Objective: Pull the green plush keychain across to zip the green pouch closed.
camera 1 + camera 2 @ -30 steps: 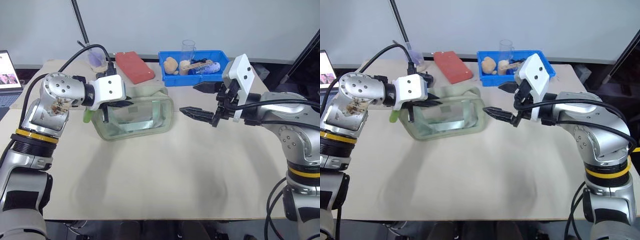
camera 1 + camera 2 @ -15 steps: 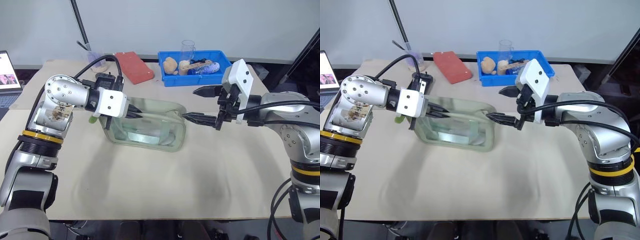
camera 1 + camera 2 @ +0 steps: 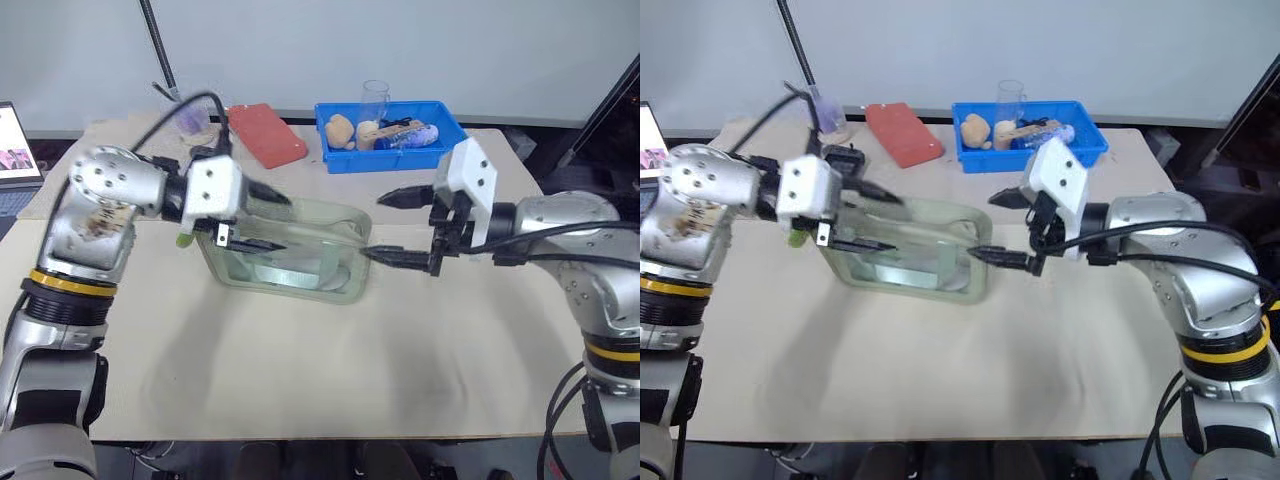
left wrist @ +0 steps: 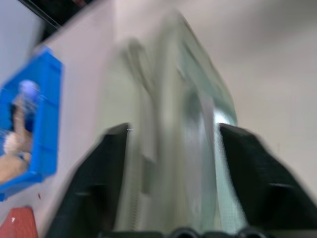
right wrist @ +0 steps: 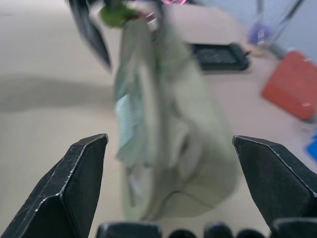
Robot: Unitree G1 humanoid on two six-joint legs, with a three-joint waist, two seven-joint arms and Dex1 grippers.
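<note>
The pale green pouch (image 3: 290, 262) with clear side windows lies on the table, its long side running left to right. At its left end, behind my left wrist, sits the bright green plush keychain (image 3: 184, 238), seen in the right wrist view as a lime tuft (image 5: 116, 15) at the pouch's far end. My left gripper (image 3: 272, 220) is open, one finger on each side of the pouch's top (image 4: 198, 109), holding nothing. The right gripper (image 3: 380, 226) is open at the pouch's right end, its lower fingertip by the corner, and the pouch (image 5: 163, 124) lies ahead between its fingers.
A blue bin (image 3: 390, 160) with several small items stands at the back, a clear cup (image 3: 376, 97) standing in it. A red block (image 3: 268, 133) lies back left. A black flat object (image 3: 840, 158) and a laptop (image 3: 15, 150) are at the far left.
My left gripper was shut on the pouch's top and is open now. Before that the pouch slid right. The right gripper has sunk a little toward the pouch's right end.
</note>
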